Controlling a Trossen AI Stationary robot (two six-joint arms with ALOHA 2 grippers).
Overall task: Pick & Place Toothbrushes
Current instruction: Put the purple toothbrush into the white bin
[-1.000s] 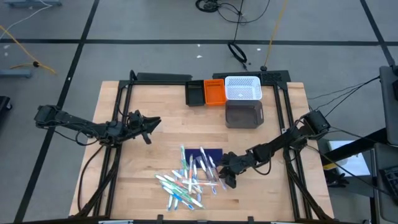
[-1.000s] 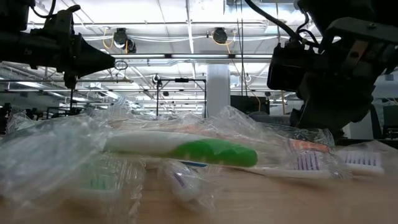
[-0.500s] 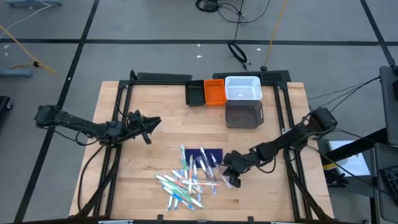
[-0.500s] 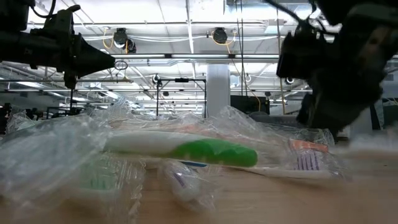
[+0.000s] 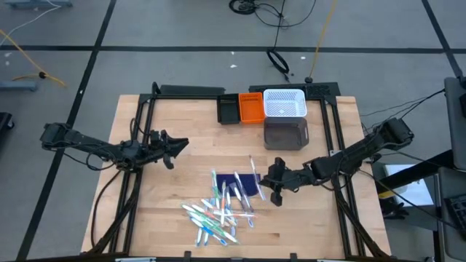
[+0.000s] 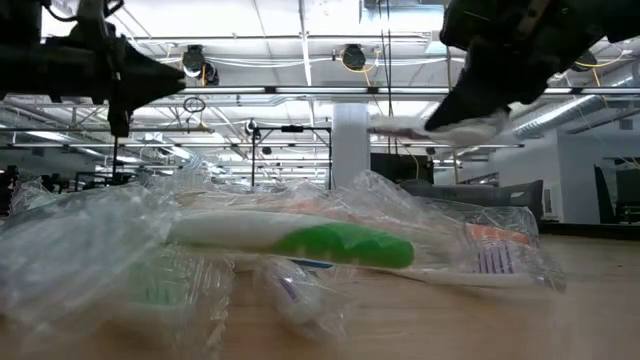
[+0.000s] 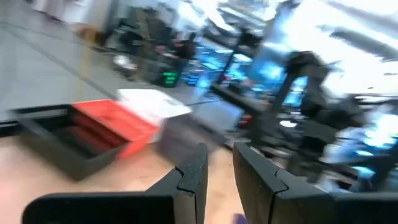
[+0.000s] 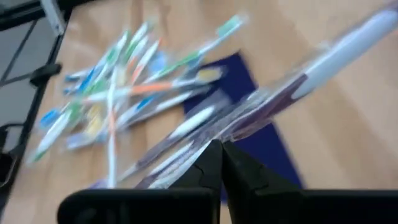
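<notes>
A heap of wrapped toothbrushes [image 5: 217, 212] in blue, white, green and orange lies on the wooden table near its front edge, partly on a dark blue mat [image 5: 246, 182]. In the low view a green and white one [image 6: 300, 240] lies in front. My right gripper [image 5: 271, 182] is just right of the mat, shut on one wrapped white and purple toothbrush [image 8: 292, 87], above the table. My left gripper [image 5: 177, 144] is partly open and empty at the table's left, well above the surface [image 6: 150, 80]. My right gripper pinches the wrapped toothbrush between its two fingers [image 8: 211, 163] at a point toward one end [image 8: 205, 140], wrapper included. The fingers come from the table's right, slanting down, and lie across it. The toothbrush is lifted clear [image 6: 420, 125], roughly level.
At the table's far edge stand a black bin [image 5: 228, 109], an orange bin [image 5: 252, 108] and a white basket [image 5: 283, 103], with a grey bin [image 5: 285, 134] in front of the basket. Bare wood lies between the heap and the bins.
My right gripper has risen from the heap's right edge and gone toward the table's far edge and a little right. It has taken one wrapped toothbrush with it, now lifted clear of the table. The rest of the heap has stayed in place.
</notes>
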